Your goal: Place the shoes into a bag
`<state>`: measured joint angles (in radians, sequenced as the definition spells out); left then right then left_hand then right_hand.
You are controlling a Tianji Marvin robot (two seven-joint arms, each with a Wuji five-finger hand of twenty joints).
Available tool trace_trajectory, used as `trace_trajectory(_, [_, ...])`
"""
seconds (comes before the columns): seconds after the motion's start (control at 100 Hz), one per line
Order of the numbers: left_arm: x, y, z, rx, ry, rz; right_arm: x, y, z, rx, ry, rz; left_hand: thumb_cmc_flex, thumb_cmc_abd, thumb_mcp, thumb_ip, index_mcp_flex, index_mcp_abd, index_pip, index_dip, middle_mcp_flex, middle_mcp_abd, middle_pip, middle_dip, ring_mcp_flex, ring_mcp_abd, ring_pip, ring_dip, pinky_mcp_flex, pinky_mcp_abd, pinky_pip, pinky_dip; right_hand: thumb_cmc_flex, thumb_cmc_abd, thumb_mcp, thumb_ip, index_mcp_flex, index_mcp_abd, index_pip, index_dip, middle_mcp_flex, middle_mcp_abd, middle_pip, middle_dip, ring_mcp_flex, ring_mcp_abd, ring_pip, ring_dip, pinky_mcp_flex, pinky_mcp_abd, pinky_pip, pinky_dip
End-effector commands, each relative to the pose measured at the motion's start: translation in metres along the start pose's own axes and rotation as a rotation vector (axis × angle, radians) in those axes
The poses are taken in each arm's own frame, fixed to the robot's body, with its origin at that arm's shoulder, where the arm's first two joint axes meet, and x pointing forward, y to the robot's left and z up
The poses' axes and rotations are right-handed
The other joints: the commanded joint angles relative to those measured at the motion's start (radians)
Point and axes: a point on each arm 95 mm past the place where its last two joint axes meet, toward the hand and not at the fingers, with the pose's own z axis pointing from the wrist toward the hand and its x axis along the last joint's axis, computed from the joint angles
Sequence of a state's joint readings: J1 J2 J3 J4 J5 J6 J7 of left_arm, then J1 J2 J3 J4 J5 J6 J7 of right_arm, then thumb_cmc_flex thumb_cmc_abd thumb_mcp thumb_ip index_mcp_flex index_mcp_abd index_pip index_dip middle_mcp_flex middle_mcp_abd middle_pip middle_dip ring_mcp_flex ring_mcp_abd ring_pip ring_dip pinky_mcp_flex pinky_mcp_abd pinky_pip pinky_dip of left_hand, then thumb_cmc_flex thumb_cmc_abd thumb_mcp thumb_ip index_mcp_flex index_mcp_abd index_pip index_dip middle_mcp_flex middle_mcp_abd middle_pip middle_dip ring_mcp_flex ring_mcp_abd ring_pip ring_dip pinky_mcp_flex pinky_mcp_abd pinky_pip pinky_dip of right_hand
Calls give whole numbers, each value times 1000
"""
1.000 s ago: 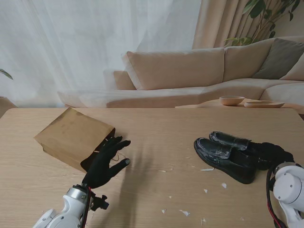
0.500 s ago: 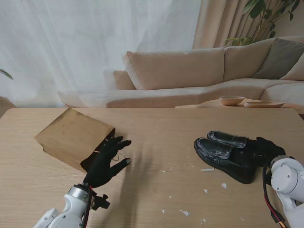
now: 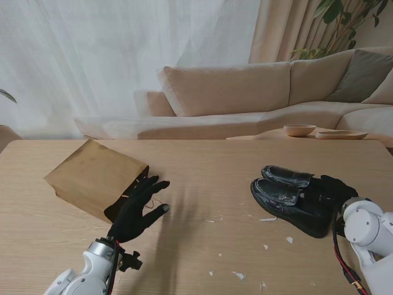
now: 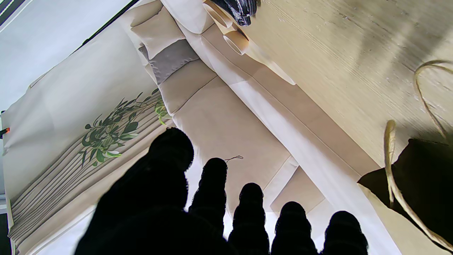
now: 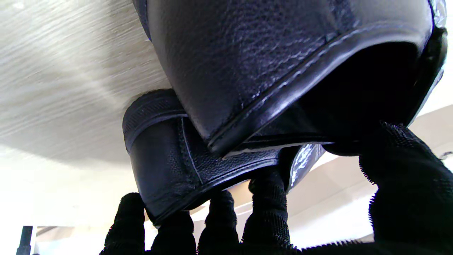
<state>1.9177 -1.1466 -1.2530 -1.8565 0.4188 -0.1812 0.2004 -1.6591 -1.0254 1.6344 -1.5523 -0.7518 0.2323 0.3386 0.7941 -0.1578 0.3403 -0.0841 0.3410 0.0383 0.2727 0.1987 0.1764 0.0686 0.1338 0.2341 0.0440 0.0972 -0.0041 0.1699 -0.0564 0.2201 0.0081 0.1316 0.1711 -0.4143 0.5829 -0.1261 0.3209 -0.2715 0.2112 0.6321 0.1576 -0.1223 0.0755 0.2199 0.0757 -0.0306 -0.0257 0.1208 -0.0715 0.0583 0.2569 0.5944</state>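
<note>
A pair of black leather shoes (image 3: 284, 195) lies side by side on the right of the wooden table, toes pointing left. My right hand (image 3: 332, 190) is at their heels. In the right wrist view its fingers (image 5: 265, 212) curl under both heels (image 5: 265, 53) and the thumb (image 5: 403, 184) presses from the other side. A brown paper bag (image 3: 92, 175) lies on its side at the left, its dark mouth (image 4: 421, 170) and cord handle (image 4: 391, 156) facing me. My left hand (image 3: 139, 208) hovers open just right of that mouth, fingers spread.
Small white paper scraps (image 3: 239, 275) are scattered on the table between the hands. A beige sofa (image 3: 245, 92) stands behind the table's far edge. A bowl (image 3: 299, 129) and a shallow dish (image 3: 341, 134) sit on a low surface at the far right.
My right hand has slid left and away from me, closing on the heels, and the shoes have shifted slightly away with it. The left hand and bag have stayed put.
</note>
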Motion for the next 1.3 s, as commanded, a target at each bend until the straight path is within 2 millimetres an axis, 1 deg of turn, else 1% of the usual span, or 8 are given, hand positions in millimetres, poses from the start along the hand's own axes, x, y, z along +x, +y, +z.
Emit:
trace_trajectory(0.0, [2,2,-1,-12,-3,-6,4,-12,-1,45,2,-16,25,37,-12,13,-15,-38,10,9,-11,-36,-9,13,-18,-21,-3,-9,-3,-14,-16,-2,7,-38,-12,-2,-60,-34,-30,-10,9,-4,23,-9,-3,-19,9,3,-2,-6,-25,-13])
trace_trajectory(0.12, [2,2,-1,-13,-2,-6,4,-15,0,57,-16,-42,25,37,-12,13,-14,-40,11,10,-11,-37,-8,14,-18,-22,-3,-9,-3,-14,-16,-2,85,-86,2,24,-70,-62,-15,97,7,3,34,19,-5,-10,12,28,-12,-3,0,7])
trace_trajectory(0.23, [2,2,-1,-15,-4,-6,3,-19,4,37,-38,-71,24,38,-13,13,-14,-41,12,11,-11,-38,-8,15,-18,-22,-3,-10,-3,-14,-16,-2,107,-91,10,27,-10,-68,0,113,17,1,45,23,-3,-7,14,35,-12,-3,7,12])
trace_trajectory(0.39, [2,3,-1,-17,-8,-6,4,-20,8,22,-47,-104,25,37,-13,13,-14,-38,14,12,-12,-38,-9,16,-18,-23,-3,-10,-3,-14,-16,-2,92,-80,7,25,57,-75,-33,77,18,-6,54,-4,-4,-11,11,41,-15,-5,11,17])
trace_trajectory(0.55, [2,3,0,-15,-8,-5,6,-18,12,20,-38,-131,26,37,-12,13,-13,-37,15,13,-12,-38,-10,17,-18,-23,-3,-10,-3,-15,-17,-2,90,-80,9,27,183,-114,21,72,28,-24,62,-14,-4,-16,10,38,-14,-9,8,14])
trace_trajectory(0.6, [2,3,0,-14,-9,-5,8,-17,12,22,-31,-145,26,37,-12,13,-12,-39,16,13,-12,-37,-10,17,-18,-23,-3,-10,-3,-15,-17,-2,87,-81,13,27,200,-125,78,14,31,-34,82,-54,-2,-16,10,26,-8,-9,-4,1])
trace_trajectory(1.12, [4,1,1,-10,-6,-13,25,5,19,53,70,-243,26,37,-13,13,-5,-44,20,15,-12,-39,-11,18,-18,-24,-3,-10,-3,-14,-17,-4,103,-87,17,30,267,-166,144,-17,41,-61,127,-60,-2,-19,14,39,-11,-10,3,6])
trace_trajectory(1.29, [4,1,0,-12,-6,-19,32,3,29,98,90,-233,26,38,-13,13,-2,-45,20,15,-12,-40,-11,18,-18,-23,-3,-10,-3,-15,-17,-4,94,-76,21,31,261,-151,154,-29,39,-59,140,-58,-2,-20,15,45,-11,-10,6,9])
